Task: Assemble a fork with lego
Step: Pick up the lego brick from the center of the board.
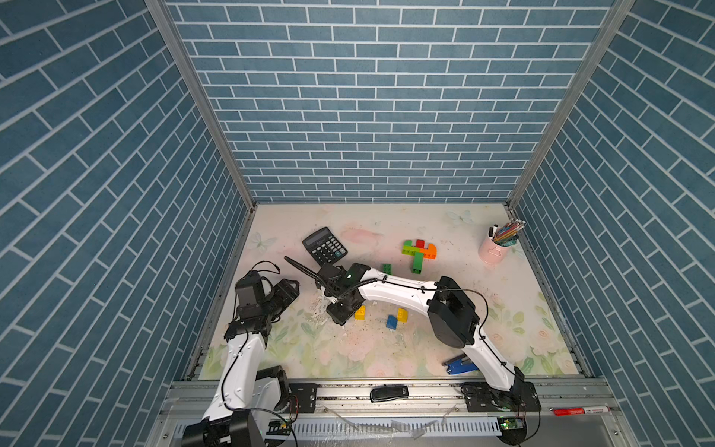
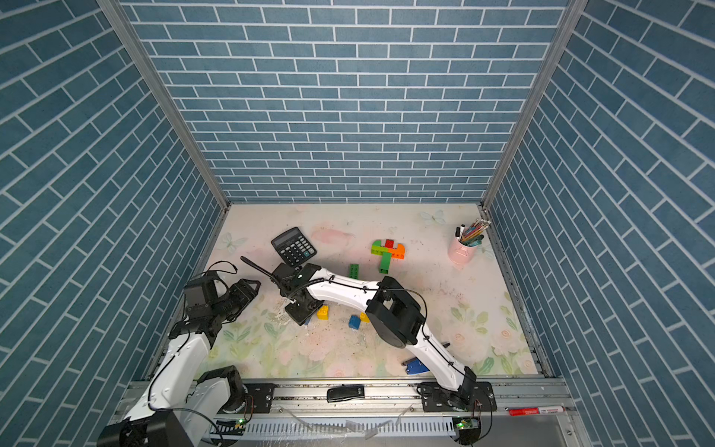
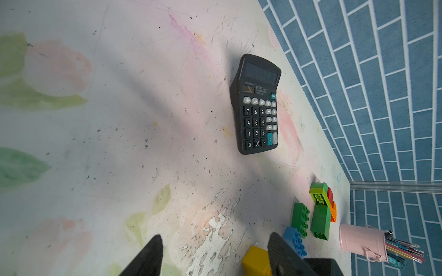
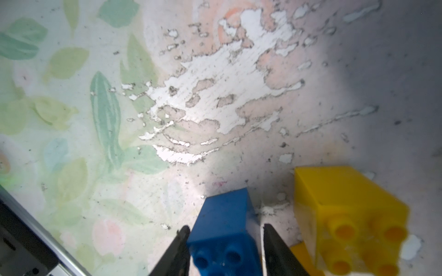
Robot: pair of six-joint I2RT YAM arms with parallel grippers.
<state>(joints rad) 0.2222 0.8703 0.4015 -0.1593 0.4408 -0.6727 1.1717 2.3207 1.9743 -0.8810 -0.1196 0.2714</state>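
Ok so taking the calc (image 1: 324, 245) as the ref pt: the right gripper (image 4: 224, 229) is down at the bench (image 1: 464, 278) just on the near side of the calc (robot's side), w/ a blue brick (image 4: 222, 210) sitting between its fingers (image 4: 177, 248). Jaws are narrow. One finger touches the brick but there's a thin sliver of bench showing on the other side, so tbh I can't tell if it's actually clamped or just straddling it. The brick's studs face the wrist cam. A yellow brick (image 4: 339, 198) lies just beside it. A bit further from the calc on that same near side, there's a 2nd blue brick (image 1: 392, 321) and a 2nd yellow brick (image 1: 402, 315) right next to each other. A lone green brick (image 1: 386, 268) sits to the calc's right, close to the right arm. The half-built fork (image 1: 419, 251) lies flat further right of the calc: lime, red and orange bricks across the top of a green stem. Near-left of the calc the left gripper (image 3: 215, 257) hangs w/ jaws wide and nothing in them. The pink pen cup (image 1: 493, 249) is way right of the calc by the wall. The blue stapler (image 1: 460, 363) is well off at the near edge, partly under the right arm.
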